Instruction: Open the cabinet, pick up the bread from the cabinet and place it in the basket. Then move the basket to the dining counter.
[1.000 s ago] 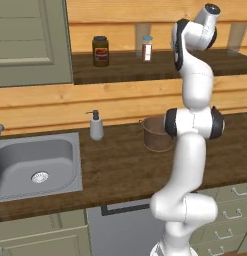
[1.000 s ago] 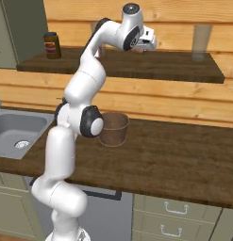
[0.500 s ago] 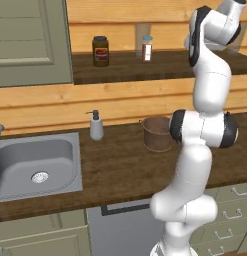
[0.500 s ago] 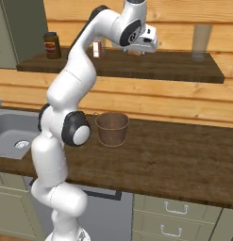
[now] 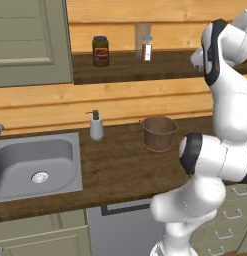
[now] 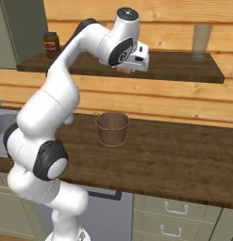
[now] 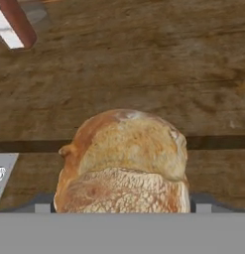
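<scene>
The bread (image 7: 125, 163), a tan-brown crusty lump, is held in my gripper, off the dark wooden cabinet shelf (image 6: 184, 70). It sits close in front of my hand, between the two fingertips. My gripper (image 7: 123, 204) is closed on the loaf, one dark tip on each side. From the right base view the gripper (image 6: 129, 66) hangs low in front of the shelf, with a bit of bread (image 6: 120, 70) showing under it. The round brown basket (image 5: 158, 132) (image 6: 112, 128) stands upright on the worktop below, apart from the hand. The dining counter is out of view.
On the shelf stand a dark jar (image 5: 100, 51) (image 6: 52, 44), a red-labelled shaker (image 5: 147, 48) and a clear glass (image 6: 201, 42). A grey-green cabinet door (image 5: 30, 40) hangs at the left. A soap dispenser (image 5: 96, 126) and the steel sink (image 5: 35, 165) lie left of the basket.
The arm has swung its elbow outward and the hand has come lower and slightly left, back off the shelf with the bread. The jaws stay equally wide. Basket and jars have not moved.
</scene>
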